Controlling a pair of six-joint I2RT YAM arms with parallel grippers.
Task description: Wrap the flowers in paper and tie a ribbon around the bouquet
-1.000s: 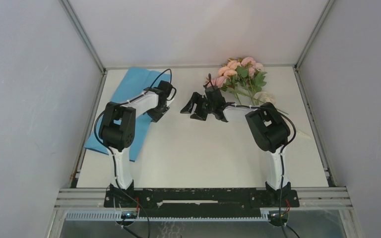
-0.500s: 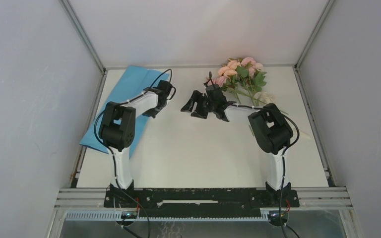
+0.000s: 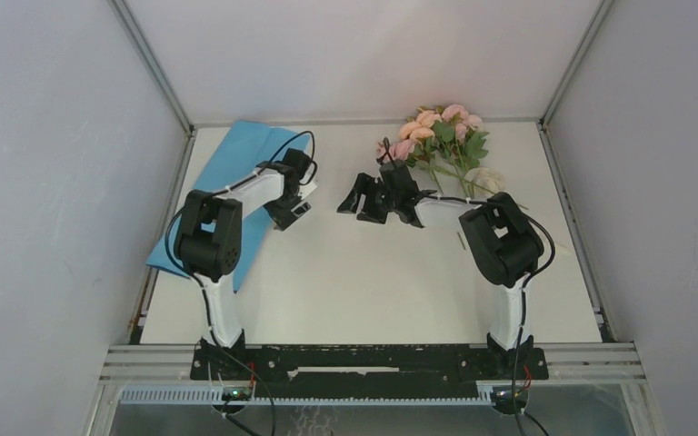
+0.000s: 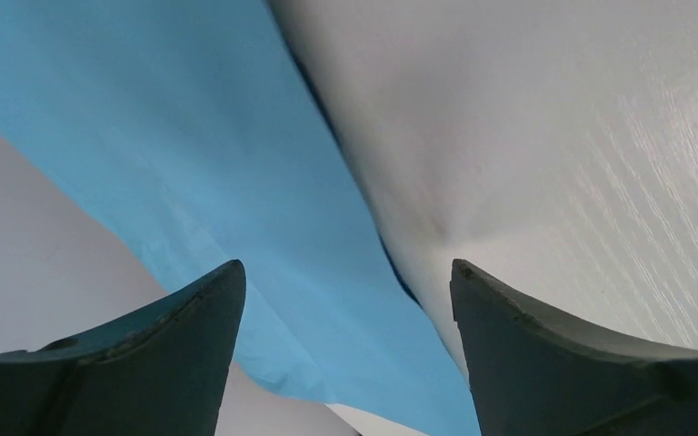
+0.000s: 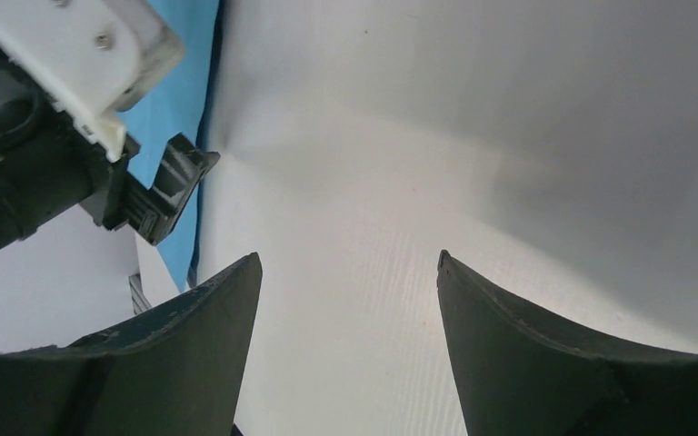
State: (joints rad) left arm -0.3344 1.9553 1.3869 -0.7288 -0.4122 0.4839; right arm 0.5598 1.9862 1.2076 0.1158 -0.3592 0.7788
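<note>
White walls close you in on three sides, and the pale table [image 3: 373, 291] fills the floor of the top view. You have the paper [image 3: 227, 173] lying flat along the table's left side, stretching from the far corner toward the near edge, light blue face up. Your left arm reaches over it, and your right arm bends inward toward the table's middle. The flowers [image 3: 436, 132] lie at the far right, blooms toward the back wall and stems pointing to the near right. Your left gripper [image 3: 293, 211] sits at the paper's right edge with its fingers apart. The wrist view shows that edge [image 4: 191, 163] in the gap between them, unclamped. Your right gripper [image 3: 356, 200] hangs over bare table just left of the blooms, fingers apart, holding nothing. A cream-white bunch beside the stems looks like the ribbon [image 3: 484, 178].
</note>
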